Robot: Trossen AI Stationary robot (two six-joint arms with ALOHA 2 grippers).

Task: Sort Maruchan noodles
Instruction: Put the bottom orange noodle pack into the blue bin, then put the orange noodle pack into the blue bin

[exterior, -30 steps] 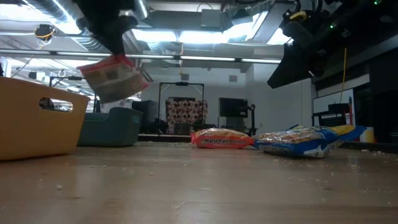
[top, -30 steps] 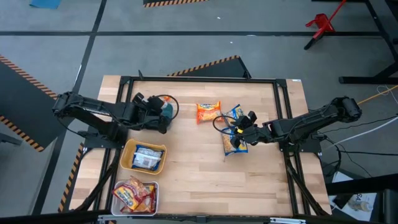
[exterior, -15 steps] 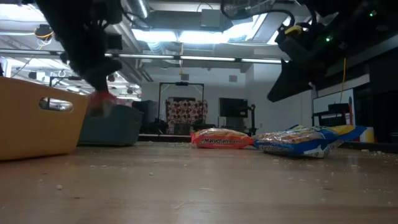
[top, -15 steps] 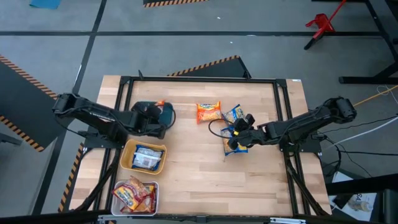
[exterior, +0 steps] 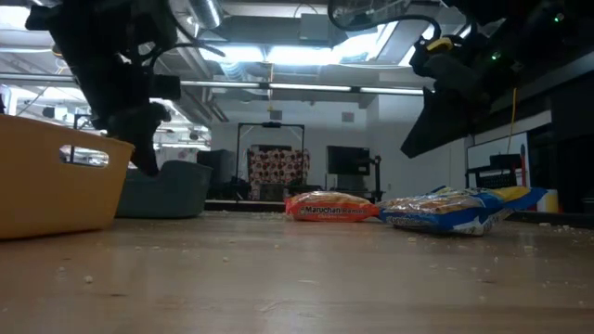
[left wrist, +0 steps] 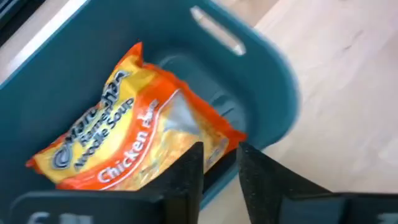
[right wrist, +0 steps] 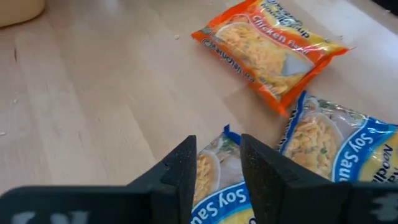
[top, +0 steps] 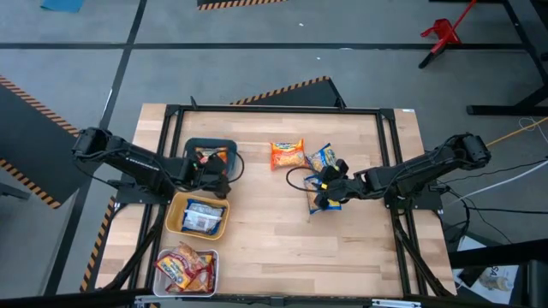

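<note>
Left gripper (top: 216,170), fingers nearly closed and empty, above the teal tray (top: 190,147) holding an orange packet (left wrist: 134,142); right gripper (top: 324,189), slightly parted, over a blue packet (right wrist: 214,180).

Overhead ceiling strips (exterior: 278,56) light my table (top: 274,231) evenly, with soft shadows. My left wrist view is blurred.

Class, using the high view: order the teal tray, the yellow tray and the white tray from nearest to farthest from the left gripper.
1. Teal tray: the left gripper sits at its edge.
2. Yellow tray: just below the gripper in the picture.
3. White tray: at the table's bottom edge.
</note>
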